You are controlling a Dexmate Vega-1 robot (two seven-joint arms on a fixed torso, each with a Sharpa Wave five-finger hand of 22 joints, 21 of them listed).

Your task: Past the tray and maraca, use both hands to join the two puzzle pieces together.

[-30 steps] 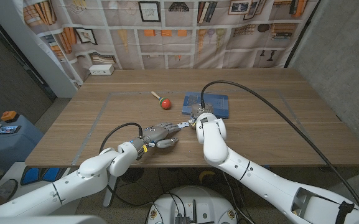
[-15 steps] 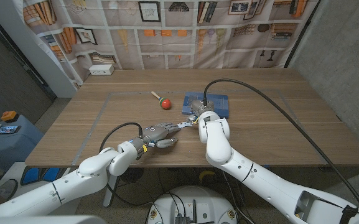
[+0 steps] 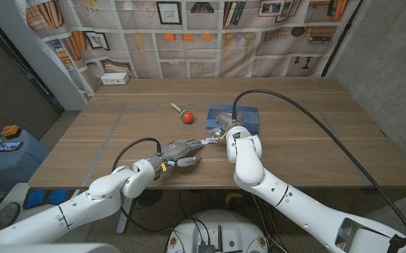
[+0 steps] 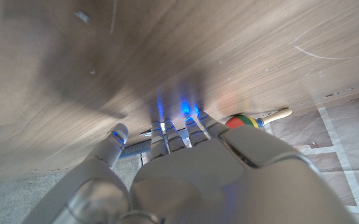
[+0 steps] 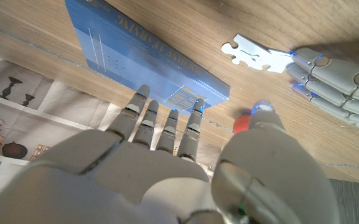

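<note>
Wood-grain tabletop (image 3: 315, 140) is carrying everything. One white puzzle piece (image 5: 254, 51) is being held at the fingertips of the left hand (image 3: 181, 151), near the middle of the tabletop towards the near edge; a second piece cannot be made out. The right hand (image 3: 232, 135) is being kept just beside it, fingers spread, nothing visibly gripped. Beyond lie the blue book (image 3: 234, 118) and the maraca (image 3: 185, 115). For a clean join, tab and socket should be lined up level before any pressing.
</note>
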